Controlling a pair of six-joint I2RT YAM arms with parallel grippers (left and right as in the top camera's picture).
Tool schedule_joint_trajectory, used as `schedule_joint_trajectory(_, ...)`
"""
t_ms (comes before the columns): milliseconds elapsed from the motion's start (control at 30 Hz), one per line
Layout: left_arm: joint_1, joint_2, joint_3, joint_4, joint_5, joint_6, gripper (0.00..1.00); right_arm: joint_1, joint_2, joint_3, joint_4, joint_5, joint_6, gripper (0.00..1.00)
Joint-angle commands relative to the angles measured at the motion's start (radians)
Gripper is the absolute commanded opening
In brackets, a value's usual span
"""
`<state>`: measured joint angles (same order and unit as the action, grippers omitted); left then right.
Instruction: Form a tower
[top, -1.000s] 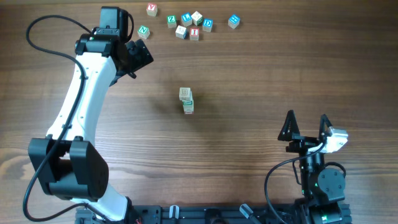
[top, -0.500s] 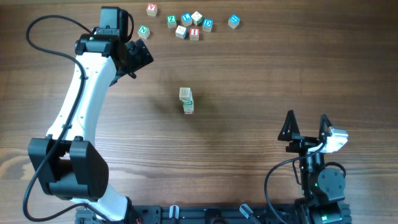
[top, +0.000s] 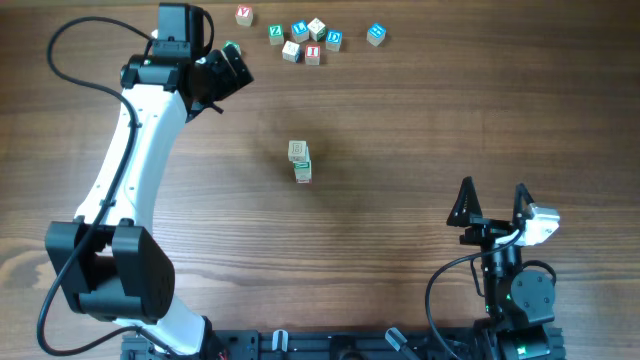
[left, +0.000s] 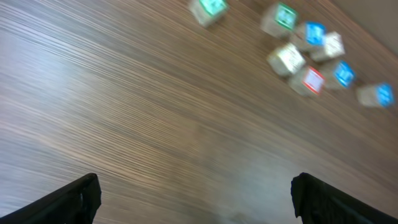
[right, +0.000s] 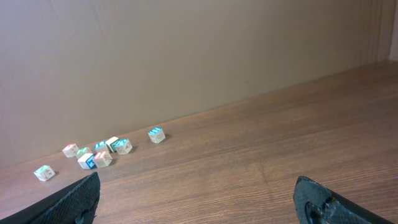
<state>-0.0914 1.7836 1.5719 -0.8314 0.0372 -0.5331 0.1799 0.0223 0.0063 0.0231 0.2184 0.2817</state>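
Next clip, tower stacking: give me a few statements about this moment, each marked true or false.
1. The tower stands in the middle of the table, touching neither gripper. True.
2. The left gripper holds a cube. False: it is open and empty, near the loose cubes.
3. The loose cubes lie at the far side. True.
4. The right gripper is clamped on the tower. False: it is open, empty, well away.

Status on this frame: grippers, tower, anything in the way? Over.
Left gripper open, empty, by the loose cubes. Right gripper open, empty, at the near edge. Tower standing mid-table, untouched. Nothing blocking it.
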Motion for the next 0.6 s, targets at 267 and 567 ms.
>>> schedule_joint_trajectory(267,-0.161,0.006,-0.003,-0.081,0.141,0.008,0.99,-0.004,-0.006,-0.001,0.005,0.010,-0.017,1.00)
schedule_joint_trajectory(567,-0.313,0.036,-0.003,-0.197,0.028,0.008,0.97,-0.004,-0.006,-0.001,0.004,0.010,-0.017,1.00)
